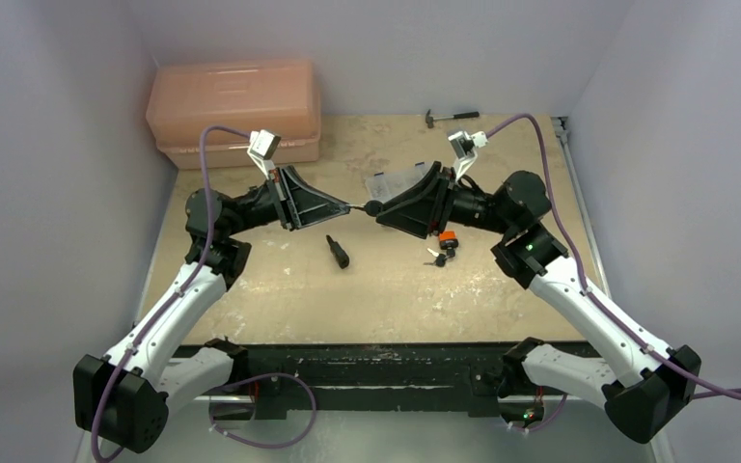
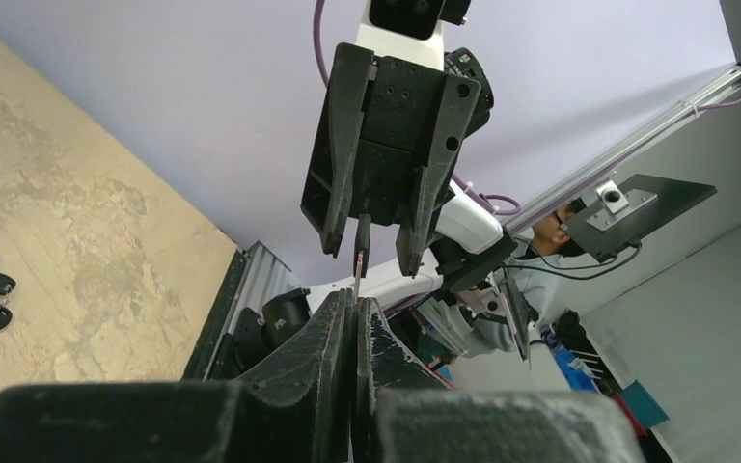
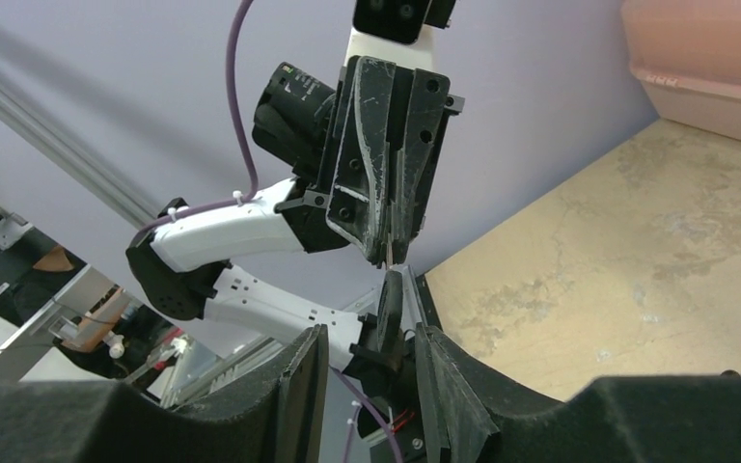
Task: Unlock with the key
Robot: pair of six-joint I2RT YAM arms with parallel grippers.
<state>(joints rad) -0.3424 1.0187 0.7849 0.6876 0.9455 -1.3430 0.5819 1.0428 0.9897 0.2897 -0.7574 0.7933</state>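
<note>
**Entry: key-and-lock task, state at this moment**

- **Item: the key** (image 2: pixel 361 246). It is held in the air above the middle of the surface (image 1: pixel 280 289), between the two arms and well clear of everything lying below. Its thin metal blade is gripped at the tip and its black head points toward the opposite arm.
- **Left tool** (image 2: pixel 353 307). Its fingers are pressed together and the key's blade is pinched between them.
- **Right tool** (image 2: pixel 373 258). Its fingers are spread, one on each side of the key's head. A gap is seen on both sides in the wrist views, so no grip is judged to have been made.
- **Padlock** (image 1: pixel 447 238). This orange and black item is lying on the surface under the right arm and is touched by neither tool. Whether its shackle is shut cannot be told.
- **Bunch of keys** (image 1: pixel 435 258). It is lying just beside the padlock and is not involved.
- **Dark elongated piece** (image 1: pixel 337 251). It is lying on the surface below the two tools. Its kind cannot be told.

**Progress, as judged**

- Done: the key has been picked up and is presented for a hand-over from the blade end to the head end.
- Left:
  - the head is to be gripped by the right tool;
  - the blade is to be released by the left;
  - the padlock is to be steadied;
  - the blade is to be inserted and turned.
- The task is judged to be at an early stage, with the lock not yet approached.
</note>
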